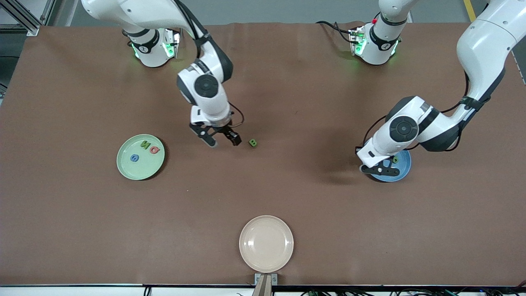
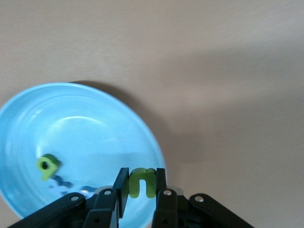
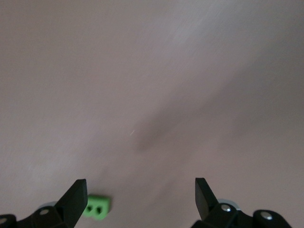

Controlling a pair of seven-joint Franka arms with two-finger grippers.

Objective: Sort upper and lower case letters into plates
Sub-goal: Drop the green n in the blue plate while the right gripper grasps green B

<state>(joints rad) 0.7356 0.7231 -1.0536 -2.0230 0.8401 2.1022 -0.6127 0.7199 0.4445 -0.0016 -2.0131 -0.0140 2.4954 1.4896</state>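
- Green plate (image 1: pixel 140 157), toward the right arm's end of the table: three letters lie in it, one green (image 1: pixel 144 144), one red (image 1: pixel 154 150), one blue (image 1: pixel 134 158).
- Blue plate (image 1: pixel 402 166), toward the left arm's end: mostly covered by the arm in the front view. The left wrist view shows one green letter (image 2: pixel 46 166) lying in it, and something pale and blurred beside that; cannot tell what.
- Left gripper (image 1: pixel 388 161) over the blue plate, fingers narrow and clamped on a green lowercase "n" (image 2: pixel 142 182), held above the dish, not yet let go.
- Right gripper (image 1: pixel 219 138) over bare table between the two plates, fingers spread wide, nothing between them.
- Green block letter "B" (image 1: pixel 253 142) lies loose on the table just beside the right gripper, toward the left arm's end. It shows at the edge of the right wrist view too (image 3: pixel 97 206).
- Cream plate (image 1: pixel 266 243) nearest the front camera, nothing in it.
- Progress, as I judge it: well along. Three letters in green, at least one in blue, one in hand over the blue plate, one loose on the table. Others, if any, sit hidden under the left arm.
- Left to do: release the "n", then pick up the "B" and plate it.
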